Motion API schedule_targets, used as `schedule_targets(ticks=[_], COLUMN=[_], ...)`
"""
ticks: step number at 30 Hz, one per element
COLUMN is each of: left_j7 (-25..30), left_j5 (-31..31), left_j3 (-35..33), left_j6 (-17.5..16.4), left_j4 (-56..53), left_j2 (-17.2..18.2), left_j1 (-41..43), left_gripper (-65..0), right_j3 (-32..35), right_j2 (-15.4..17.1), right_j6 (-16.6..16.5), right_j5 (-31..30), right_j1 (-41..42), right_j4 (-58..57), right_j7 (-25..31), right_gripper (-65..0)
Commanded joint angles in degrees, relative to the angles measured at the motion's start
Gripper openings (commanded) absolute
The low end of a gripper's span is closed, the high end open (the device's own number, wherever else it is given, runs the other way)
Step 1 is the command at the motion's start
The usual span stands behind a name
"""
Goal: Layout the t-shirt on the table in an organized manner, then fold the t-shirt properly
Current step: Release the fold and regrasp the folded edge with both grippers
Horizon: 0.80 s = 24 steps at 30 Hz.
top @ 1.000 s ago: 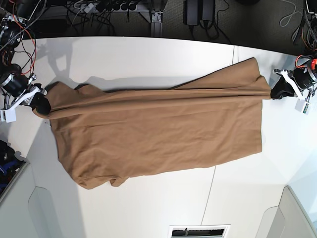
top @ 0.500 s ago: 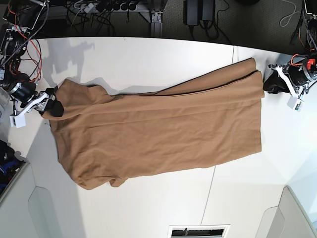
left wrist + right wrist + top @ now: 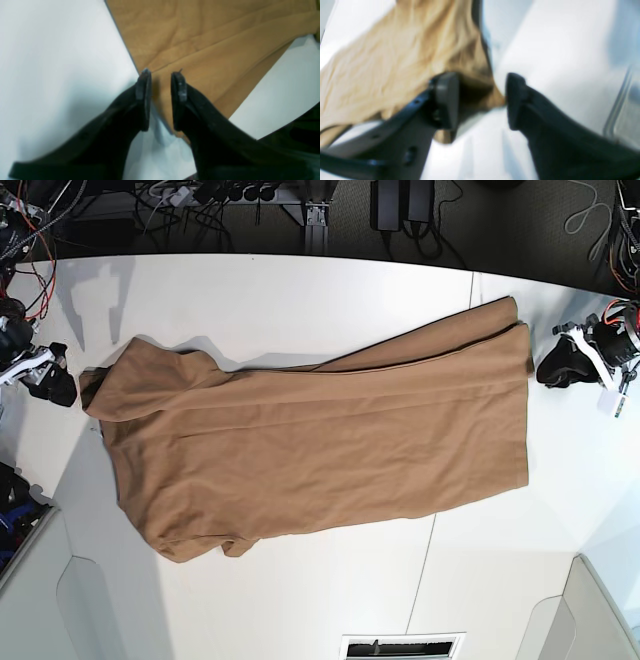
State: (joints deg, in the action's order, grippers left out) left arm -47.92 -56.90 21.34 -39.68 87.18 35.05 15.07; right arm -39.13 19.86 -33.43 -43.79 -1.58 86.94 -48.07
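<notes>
Right wrist view blurs the t-shirt [image 3: 395, 57] beyond the claw [image 3: 482, 100].

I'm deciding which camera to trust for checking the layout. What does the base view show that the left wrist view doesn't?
Only the base view shows the whole t-shirt spread lengthwise, both sleeves' end, and the right end effector off the fabric. Only the left wrist view shows the left end effector close up, open, holding nothing, over the hem corner. Both show tan fabric lying on the white table.
</notes>
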Motion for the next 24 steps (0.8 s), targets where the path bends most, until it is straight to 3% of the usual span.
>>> schedule_targets(ticks=[1,2,3,8,13,18,24], left_j7=[1.3,1.8,2.7,6.6,8.5,9.1,9.2], left_j5=[-0.6,0.2,1.4,5.6,8.1,12.6,15.2], left_j3=[0.4,0.4,0.3,-0.3,-6.4,-12.5,-14.5], left_j6=[-0.3,-0.3,-0.3,-0.3,-0.3,-0.3,-0.3], left_j4=[0.9,0.9,0.9,0.9,0.9,0.9,0.9], left_j2=[0.7,0.0,-0.5,-3.0,-3.2,-4.3,-4.9], left_j1=[-0.5,-0.5,-0.5,-0.5,-0.6,-0.6,0.9], left_gripper=[-48.5,-48.9,-50.8,-62.3,-63.5,-63.5,-63.5], right_j3=[0.8,1.9,3.3,11.9,19.4,21.1,21.1], right_j2=[1.0,1.0,1.0,0.9,0.9,0.9,1.3], right_j6=[-0.2,-0.2,-0.2,0.0,0.9,1.1,1.0], right_j5=[0.5,1.5,2.4,10.6,16.8,17.0,11.8], right_j1=[0.9,1.2,1.5,3.7,8.0,9.6,7.7], right_j4=[0.8,0.7,0.6,-1.0,-9.2,-15.8,-14.2], right_j7=[2.1,3.0,4.1,9.1,11.9,11.6,4.2], right_gripper=[-51.2,-62.0,-65.0,-65.0,-65.0,-65.0,-65.0])
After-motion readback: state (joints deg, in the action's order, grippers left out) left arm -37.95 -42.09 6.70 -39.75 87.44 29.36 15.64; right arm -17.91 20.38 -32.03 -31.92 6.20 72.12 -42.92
